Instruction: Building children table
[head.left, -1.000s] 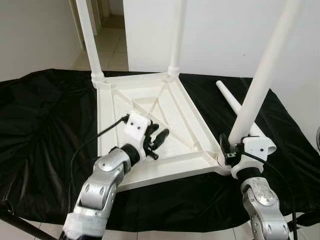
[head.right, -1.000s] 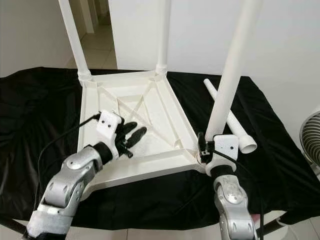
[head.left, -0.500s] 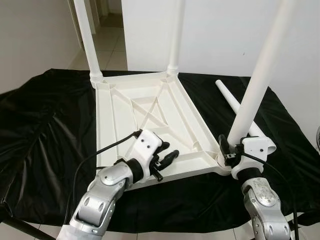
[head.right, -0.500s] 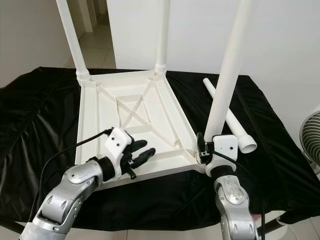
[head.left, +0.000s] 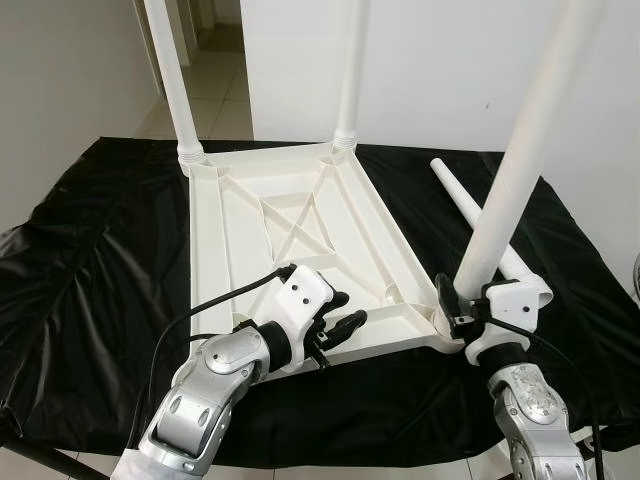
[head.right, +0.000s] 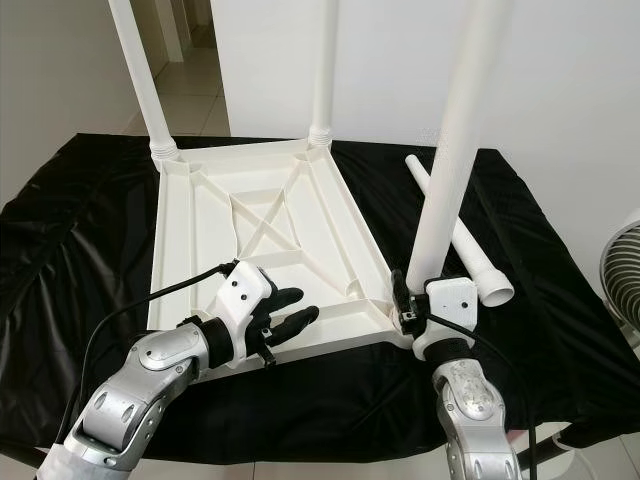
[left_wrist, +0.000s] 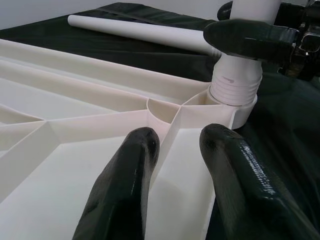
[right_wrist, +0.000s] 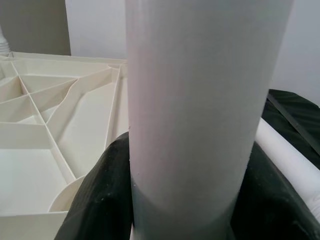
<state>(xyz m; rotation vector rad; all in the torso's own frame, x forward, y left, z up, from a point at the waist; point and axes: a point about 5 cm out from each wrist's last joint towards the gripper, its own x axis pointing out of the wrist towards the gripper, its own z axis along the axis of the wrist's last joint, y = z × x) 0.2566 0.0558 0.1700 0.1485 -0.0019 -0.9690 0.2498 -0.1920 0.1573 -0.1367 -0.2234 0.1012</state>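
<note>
While the white plastic tabletop (head.left: 300, 240) lies upside down on the black cloth (head.left: 90, 280), ribs facing up, two legs (head.left: 170, 75) already stand in the far corner sockets. Right gripper (head.right: 425, 300) is clamped around the base of a third leg (head.left: 520, 150), which stands upright in the near right corner socket; in the right wrist view the leg (right_wrist: 200, 100) sits squeezed between both black fingers (right_wrist: 97, 200). Left gripper (head.left: 335, 325) hovers above the near edge of the tabletop, fingers (left_wrist: 125, 185) spread apart and gripping nothing, one on either side of a rib. A fourth leg (head.left: 470, 210) lies loose on the cloth, just beyond the right arm.
</note>
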